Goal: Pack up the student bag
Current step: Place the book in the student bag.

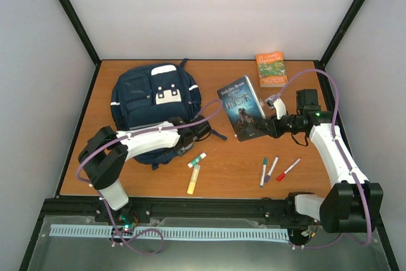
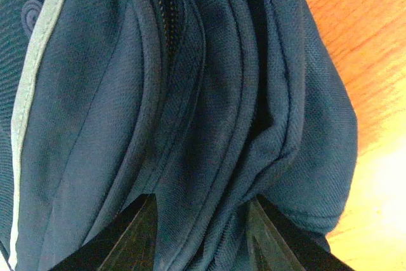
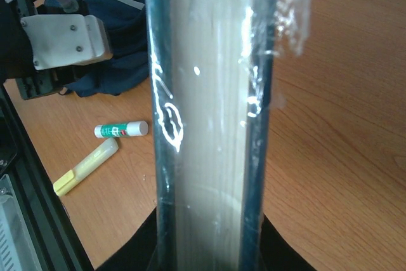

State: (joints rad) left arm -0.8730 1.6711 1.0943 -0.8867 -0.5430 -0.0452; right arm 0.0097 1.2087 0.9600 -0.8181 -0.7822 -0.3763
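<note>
Packing in progress on the wooden table (image 1: 235,176): at rear left, the student bag (image 1: 155,103), front pockets up. At its near edge, beside the zip, left gripper (image 2: 200,230) part-closed, closing on a ridge of navy fabric between both fingers. Over on the right, right gripper (image 1: 269,125) clamped narrowly on one edge of the dark book (image 1: 242,107). Lying loose nearby: orange book (image 1: 271,69), glue stick (image 1: 197,160), yellow highlighter (image 1: 193,179), three markers (image 1: 271,169). Hard to tell whether the zip is open. Probably best done by lifting the navy fold up and back to gape the mouth, holding that pull steady, then sliding the book in far edge first, clear of the straps
</note>
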